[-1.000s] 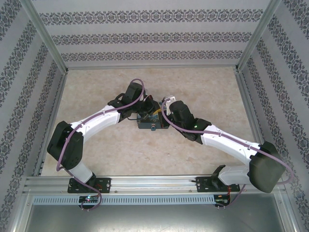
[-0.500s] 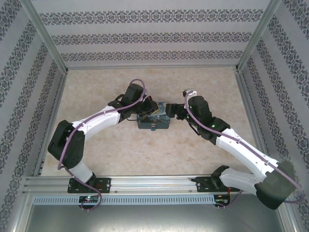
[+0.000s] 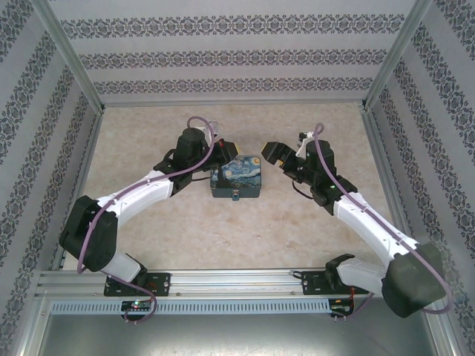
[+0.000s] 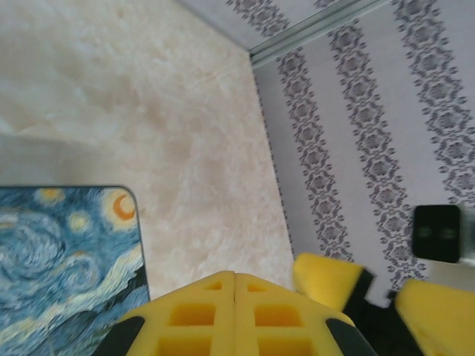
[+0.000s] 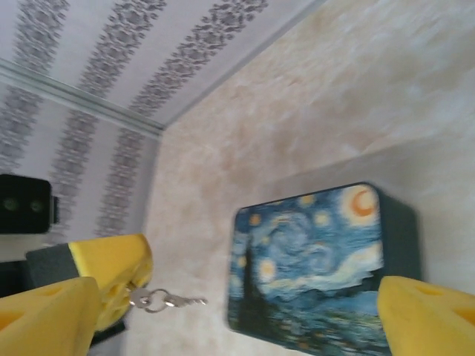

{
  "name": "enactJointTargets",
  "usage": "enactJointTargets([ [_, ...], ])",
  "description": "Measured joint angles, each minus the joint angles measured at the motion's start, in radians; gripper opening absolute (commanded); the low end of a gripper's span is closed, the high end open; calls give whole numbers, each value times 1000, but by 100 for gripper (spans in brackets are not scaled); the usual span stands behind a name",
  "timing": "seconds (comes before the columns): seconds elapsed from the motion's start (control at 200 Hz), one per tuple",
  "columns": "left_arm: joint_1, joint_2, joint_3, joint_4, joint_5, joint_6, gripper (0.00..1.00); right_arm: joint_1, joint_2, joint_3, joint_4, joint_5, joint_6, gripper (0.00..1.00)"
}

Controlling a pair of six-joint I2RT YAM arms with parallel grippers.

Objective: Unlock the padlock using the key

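Beige table (image 3: pixel 163 237), painted tin (image 3: pixel 237 174) with padlock (image 3: pixel 234 196) at its front. Left gripper (image 4: pixel 234 278) pinches the key (image 5: pixel 178 300), seemingly not yet inserted; right gripper (image 3: pixel 274 154) gapes empty

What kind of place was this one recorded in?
Likely a lab robot cell, not a home: aluminium frame holding wallpaper-print panels around a marble-look table, with the left arm and right arm bolted to a rail at its near edge.

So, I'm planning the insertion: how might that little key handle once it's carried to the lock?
The key seems pinched by its small ring in the shut left gripper, so it may swing or twist. It looks thin and light, probably stiff metal, and likely slippery to regrip.
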Motion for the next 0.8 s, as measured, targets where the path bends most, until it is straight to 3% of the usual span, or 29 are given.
enactJointTargets([
  [0.13, 0, -3, -63, 140, -34, -35, 0, 4, 63, -59, 182, -72, 184, 84],
  [0.295, 0, -2, -125, 288, -82, -89, 0, 48, 103, -111, 377, -69, 394, 75],
  [0.485, 0, 7, -145, 413, -138, -141, 0, 128, 142, -131, 531, 7, 578, 68],
  [0.799, 0, 27, -161, 505, -178, -199, 0, 220, 267, -122, 689, 130, 732, 62],
])
